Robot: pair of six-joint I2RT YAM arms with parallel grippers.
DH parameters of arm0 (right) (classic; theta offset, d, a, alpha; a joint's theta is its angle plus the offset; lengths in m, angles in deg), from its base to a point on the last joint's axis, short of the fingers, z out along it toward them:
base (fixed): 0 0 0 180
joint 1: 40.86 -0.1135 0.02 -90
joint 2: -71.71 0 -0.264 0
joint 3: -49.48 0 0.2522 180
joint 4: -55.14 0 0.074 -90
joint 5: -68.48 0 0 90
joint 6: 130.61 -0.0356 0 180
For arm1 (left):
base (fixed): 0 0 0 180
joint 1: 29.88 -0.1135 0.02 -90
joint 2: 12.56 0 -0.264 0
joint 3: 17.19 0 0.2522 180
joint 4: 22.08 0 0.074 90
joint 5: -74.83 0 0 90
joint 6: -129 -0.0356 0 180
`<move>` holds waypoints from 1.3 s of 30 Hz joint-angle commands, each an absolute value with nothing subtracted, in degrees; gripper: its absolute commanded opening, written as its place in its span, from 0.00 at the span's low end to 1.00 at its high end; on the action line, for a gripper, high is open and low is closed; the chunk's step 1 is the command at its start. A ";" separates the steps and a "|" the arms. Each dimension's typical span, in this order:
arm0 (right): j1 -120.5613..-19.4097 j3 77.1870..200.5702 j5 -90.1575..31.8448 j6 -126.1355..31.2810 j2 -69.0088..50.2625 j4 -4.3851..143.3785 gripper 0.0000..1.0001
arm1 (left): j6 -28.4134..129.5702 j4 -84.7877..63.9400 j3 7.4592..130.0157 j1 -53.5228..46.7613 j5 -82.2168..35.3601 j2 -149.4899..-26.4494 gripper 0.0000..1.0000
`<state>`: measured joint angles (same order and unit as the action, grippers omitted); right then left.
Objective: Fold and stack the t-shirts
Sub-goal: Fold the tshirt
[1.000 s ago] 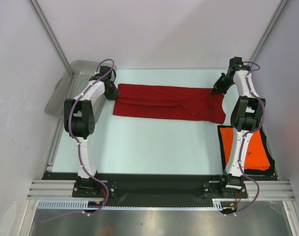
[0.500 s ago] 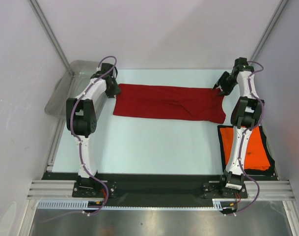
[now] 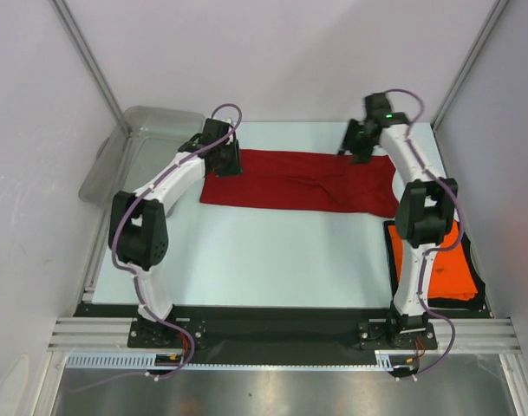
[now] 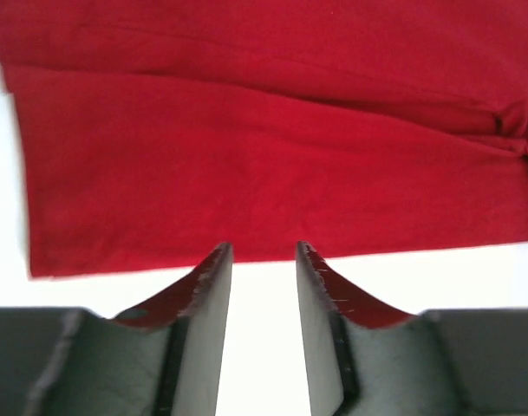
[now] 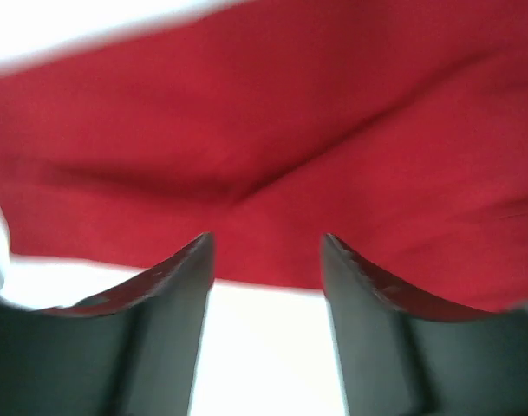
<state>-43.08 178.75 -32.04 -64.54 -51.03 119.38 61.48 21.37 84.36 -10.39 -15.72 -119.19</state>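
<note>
The dark red t-shirt [image 3: 298, 180] lies flat as a long folded strip across the far half of the table. My left gripper [image 3: 229, 163] hovers over its far edge near the left end. In the left wrist view it [image 4: 264, 251] is open, tips at the red cloth's [image 4: 272, 156] edge, with only bare table between the jaws. My right gripper [image 3: 351, 149] hangs over the far edge towards the right end. It [image 5: 265, 238] is open and empty above the red cloth [image 5: 272, 139]. The orange t-shirt [image 3: 455, 264] lies folded at the near right, partly behind the right arm.
A translucent grey tub [image 3: 142, 130] stands off the table's far left corner, just left of the left arm. The pale table [image 3: 264, 251] spreads between the red strip and the arm bases. Cage walls and posts close in both sides.
Both grippers have opened and swung inward from the ends of the red t-shirt, the left one to the right, the right one to the left. The shirt lies where it was.
</note>
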 commanded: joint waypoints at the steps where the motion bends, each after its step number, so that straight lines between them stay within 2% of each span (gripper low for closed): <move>1: -52.45 174.35 -26.45 -66.79 -46.60 116.19 0.55 | 60.18 21.73 89.19 -10.90 -21.14 -125.23 0.38; 2: -53.77 173.29 -25.65 -67.50 -46.42 115.75 0.49 | 59.66 22.61 90.34 -10.98 -21.84 -126.72 0.36; 5: -59.04 169.60 -22.32 -68.91 -45.80 113.47 0.38 | 57.99 25.33 94.91 -11.51 -22.46 -131.29 0.32; 7: -62.20 167.84 -17.66 -68.48 -45.71 111.45 0.34 | 58.24 25.86 96.32 -12.04 -23.42 -133.58 0.29; 13: -63.53 166.51 -16.86 -69.53 -49.05 110.47 0.02 | 59.30 23.24 93.26 -13.53 -24.23 -134.47 0.25; 14: -63.62 166.52 -16.68 -69.35 -50.27 110.30 0.00 | 59.13 22.45 91.51 -13.62 -23.96 -134.21 0.25; 29: -62.30 175.56 -14.49 -66.63 -60.03 109.60 0.00 | 57.98 20.51 88.06 -15.64 -24.66 -135.35 0.20; 37: -60.90 192.58 -15.09 -63.55 -68.91 112.58 0.00 | 58.16 20.33 85.43 -15.82 -25.18 -133.33 0.17; 39: -60.20 195.51 -16.94 -63.64 -70.23 116.70 0.00 | 57.81 20.33 84.55 -15.82 -25.27 -132.45 0.10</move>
<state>-61.20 189.46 -15.82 -64.93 -69.24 112.84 59.42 19.95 86.45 -15.66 -24.42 -135.17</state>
